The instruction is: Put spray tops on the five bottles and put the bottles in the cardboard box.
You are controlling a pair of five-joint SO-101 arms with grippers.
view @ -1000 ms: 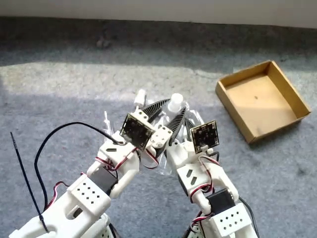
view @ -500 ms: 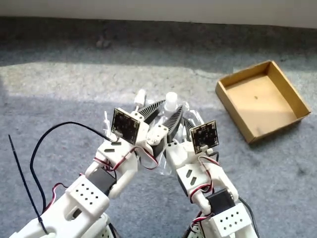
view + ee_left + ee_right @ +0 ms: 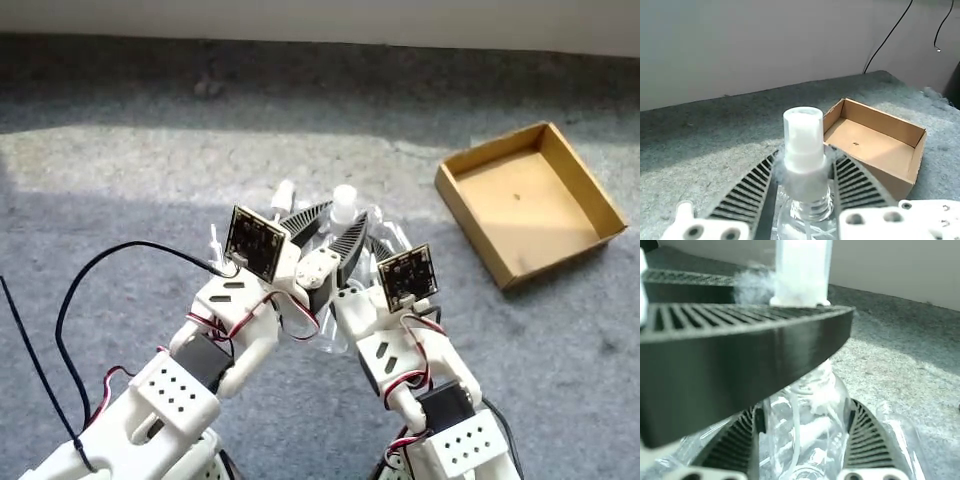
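A clear bottle (image 3: 805,435) stands upright between my right gripper's (image 3: 805,412) ribbed black fingers, which are shut on its body. A white spray top (image 3: 802,140) sits on its neck, and my left gripper (image 3: 804,160) is shut on that top from both sides. From above, the spray top (image 3: 345,205) pokes up between the left gripper's (image 3: 335,222) fingers, with the right gripper (image 3: 372,250) just beside and lower. The left gripper's finger (image 3: 740,350) crosses in front of the bottle in the right wrist view. The cardboard box (image 3: 530,200) lies open to the right, with nothing in it.
Another clear bottle (image 3: 900,432) lies on the grey carpet beside the held one. A loose white spray top (image 3: 283,194) and a thin tube (image 3: 214,242) lie left of the grippers. A black cable (image 3: 110,275) loops at the left arm.
My left wrist has shifted left and turned a little while staying shut on the spray top. The right arm and the bottle have barely moved.
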